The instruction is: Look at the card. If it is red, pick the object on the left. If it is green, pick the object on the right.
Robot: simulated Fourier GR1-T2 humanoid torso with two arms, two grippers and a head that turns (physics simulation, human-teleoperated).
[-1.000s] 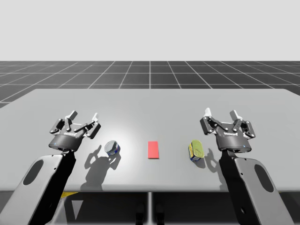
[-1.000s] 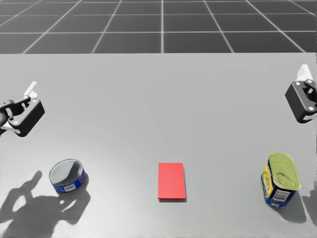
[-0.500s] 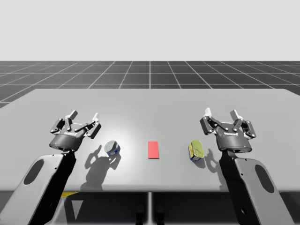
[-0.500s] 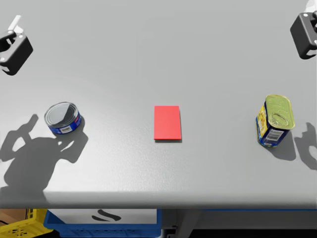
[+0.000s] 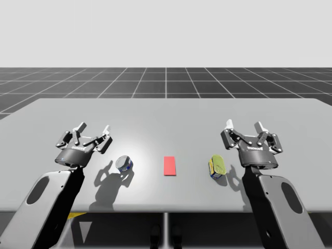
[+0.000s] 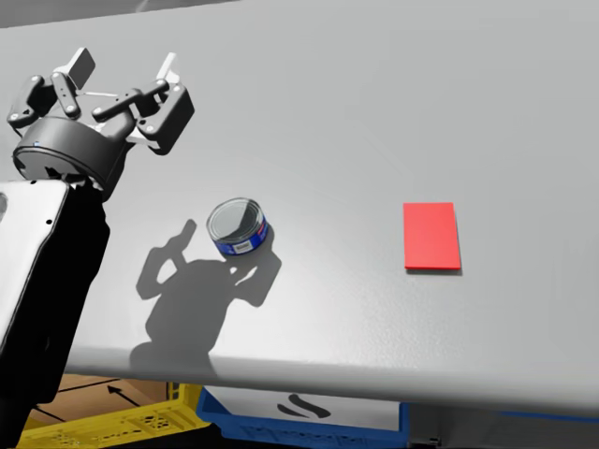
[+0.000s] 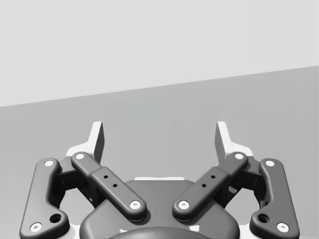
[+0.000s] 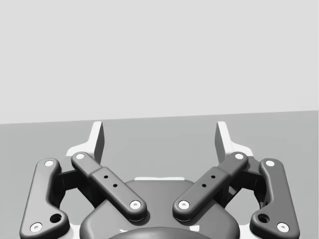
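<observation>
The card [image 5: 169, 166] is red, so the task's thing is the object on the left, a short round blue can [image 5: 124, 164].

**Governing relation.** The can stands on the table [image 5: 166, 111] just beside the left gripper [image 5: 93, 129], on the side facing the card. It is level with the gripper's base rather than its fingertips, so it is neither between the jaws nor ahead of them. The jaws point away from the body. Judged from this, the gripper must draw back and shift sideways toward the card before it can straddle the can. The can appears to rest on its base with its axis upright. It is round in plan, so no jaw heading is favoured. The left arm is clearly the nearer.

**Jaws.** The left gripper's fingers stand wide apart with nothing between them. The right gripper [image 5: 245, 127] has its fingers equally spread and holds nothing. A yellow oblong can [image 5: 217, 166] stands just beside it on its card-facing side, well apart from the blue can.

**Change.** My head has turned left since half a second ago, so the blue can now sits left of centre and the left gripper at the upper left in the head view. In the high view, both grippers, both cans and the card are where they were.
</observation>
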